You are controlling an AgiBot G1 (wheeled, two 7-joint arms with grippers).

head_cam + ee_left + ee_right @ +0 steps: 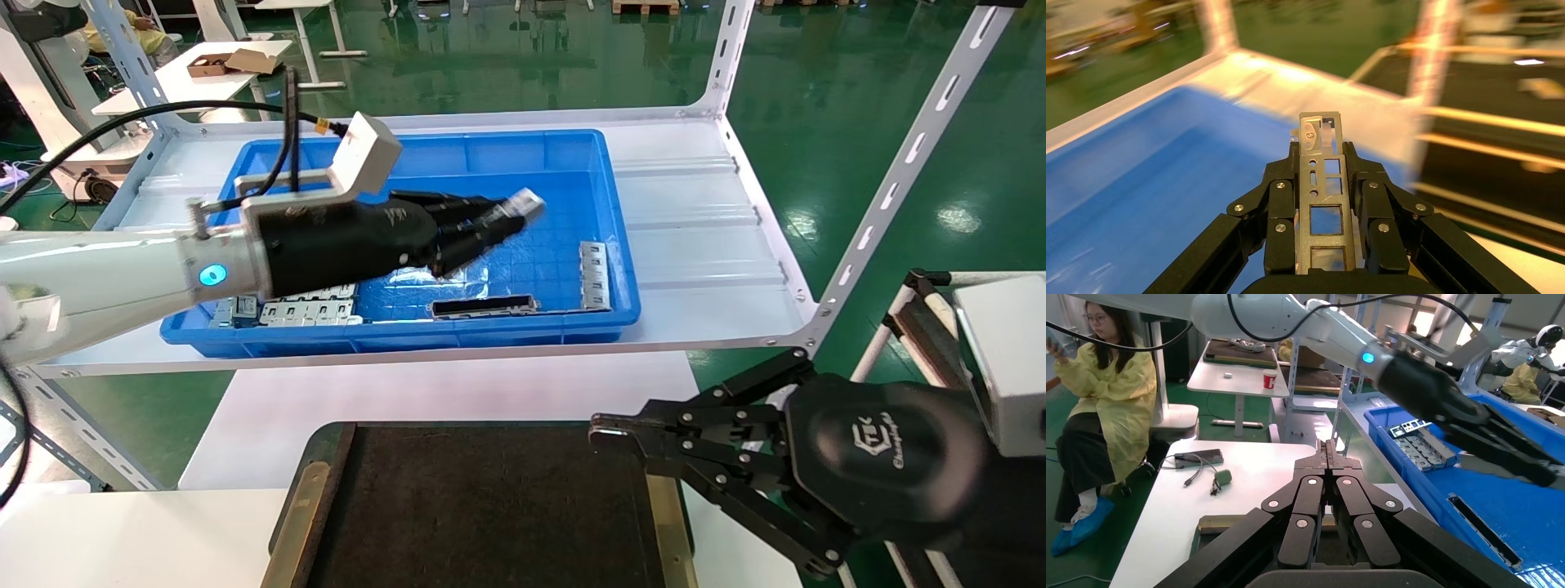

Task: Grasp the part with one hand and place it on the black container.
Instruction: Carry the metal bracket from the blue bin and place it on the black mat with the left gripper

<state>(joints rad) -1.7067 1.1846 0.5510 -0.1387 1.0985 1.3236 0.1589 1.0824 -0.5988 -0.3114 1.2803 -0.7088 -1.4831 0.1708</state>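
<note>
The black container [490,506] lies with its dark top bare, but the right gripper [609,437], fingers pressed together, hangs over its far right corner and narrows the way in from that side. The left gripper [511,216], clamped on the part [523,204], is raised above the blue bin [605,163], above its walls. Low in the bin, a dark frame piece [484,307] and grey plates [310,310] lie beneath, and slanting shelf posts [899,171] stand to the right.

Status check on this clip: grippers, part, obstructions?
Left gripper shut on part, raised over blue bin. Right gripper shut, empty, at black container edge. Nothing blocking.
</note>
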